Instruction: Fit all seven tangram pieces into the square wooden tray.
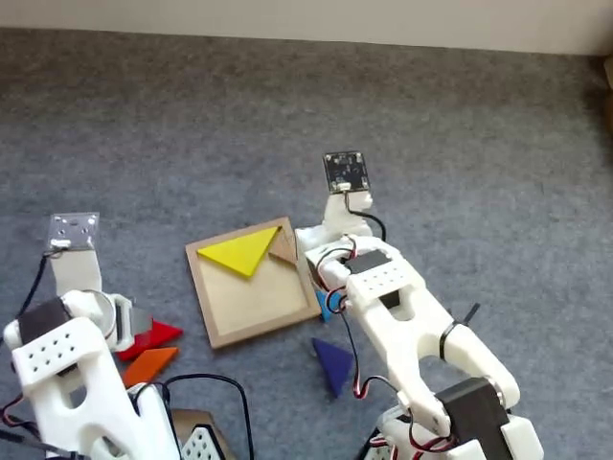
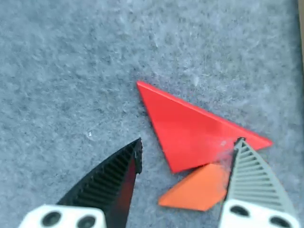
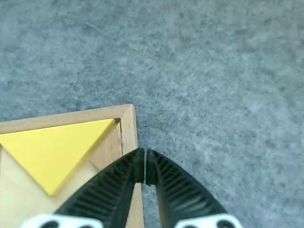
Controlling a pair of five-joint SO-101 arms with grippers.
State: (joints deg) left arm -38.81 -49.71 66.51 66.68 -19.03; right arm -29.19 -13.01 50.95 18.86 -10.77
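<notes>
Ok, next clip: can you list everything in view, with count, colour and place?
wooden tray: one, light wood, mid-table.
yellow triangle: one, yellow, in the tray's far part.
brown triangle: one, brown, in the tray beside the yellow triangle.
light blue piece: one, light blue, by the tray's right edge, partly under the right arm.
dark blue triangle: one, dark blue, on the table near the right arm.
red triangle: one, red, left of the tray.
orange piece: one, orange, against the red triangle.
table: one, grey felt-like cover.
left gripper: one, open, over the red triangle.
right gripper: one, shut, over the tray's corner rim.
</notes>
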